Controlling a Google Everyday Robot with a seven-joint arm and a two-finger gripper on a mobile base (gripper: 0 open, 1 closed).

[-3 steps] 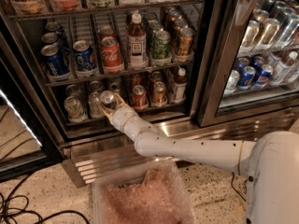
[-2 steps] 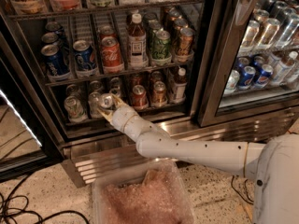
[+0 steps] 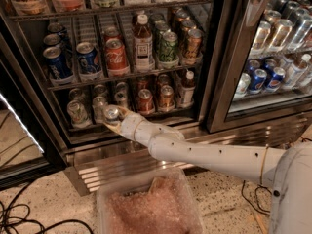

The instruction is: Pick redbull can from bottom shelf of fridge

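The fridge (image 3: 214, 82) stands open in front of me, with dark wire racks. The bottom shelf (image 3: 161, 113) holds a row of small cans and a bottle. My gripper (image 3: 113, 119) is at the front left of that shelf, at the end of my white arm reaching in from the right. It is shut on the redbull can (image 3: 111, 113). Only the can's silver top and a little of its side show; the fingers hide the rest. The can sits at the rack's front edge, slightly out from the row of cans behind it.
The rack above holds Pepsi cans (image 3: 87, 57), a Coke can (image 3: 116, 56) and a bottle (image 3: 143, 40). The ribbed steel base (image 3: 112, 165) runs below the shelf. A clear plastic bin (image 3: 151, 206) sits under my arm. Cables (image 3: 19, 221) lie on the floor at left.
The gripper and the can have moved a little down and toward me, out from the row of cans to the shelf's front edge.
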